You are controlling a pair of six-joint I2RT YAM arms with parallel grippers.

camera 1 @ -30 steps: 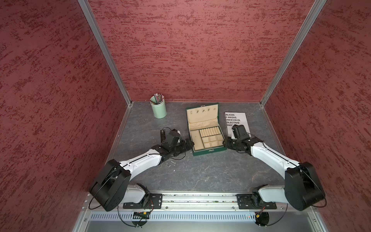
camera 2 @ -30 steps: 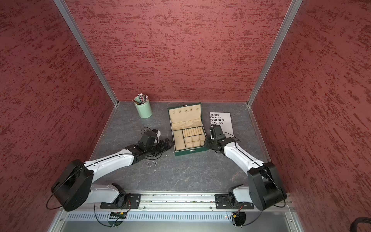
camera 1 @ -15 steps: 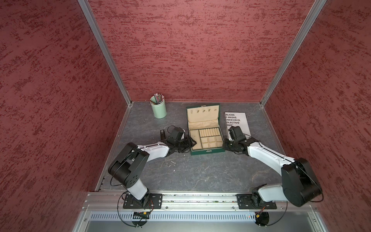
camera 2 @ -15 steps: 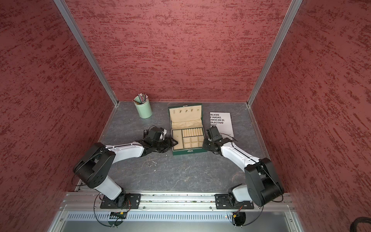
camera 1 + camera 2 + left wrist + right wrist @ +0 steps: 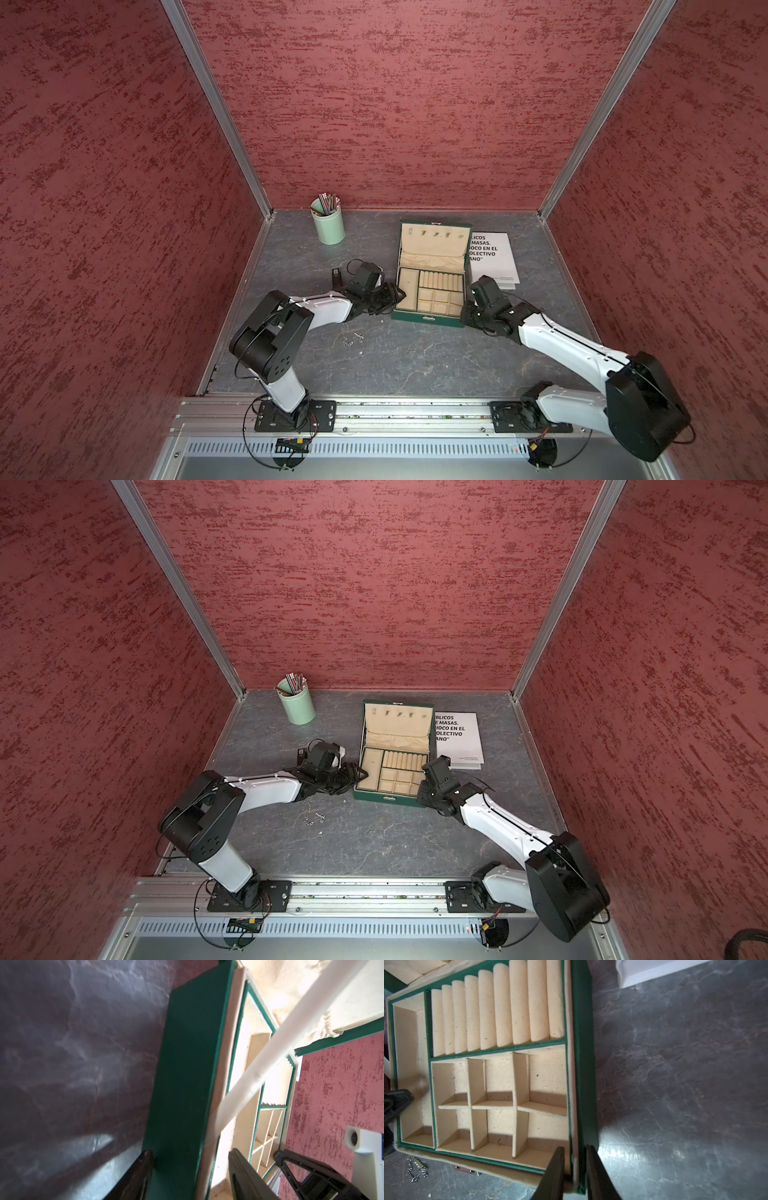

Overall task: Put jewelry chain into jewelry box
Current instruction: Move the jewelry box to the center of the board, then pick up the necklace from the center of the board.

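The jewelry box stands open on the table in both top views, dark green with cream compartments and its lid tilted back. My left gripper straddles its left wall, one finger outside on the green face and one inside the long compartment, still partly open. My right gripper is shut on the right wall near the front corner. The jewelry chain lies loose on the table, beside the left forearm and in front of the box's left corner.
A mint-green pencil cup stands at the back left. A printed white sheet lies right of the box. Red walls close in three sides. Open table lies in front of the box.
The left arm has folded in and its gripper has come onto the box's left wall, narrowing. The right gripper has closed on the right wall. The box has turned a little straighter.
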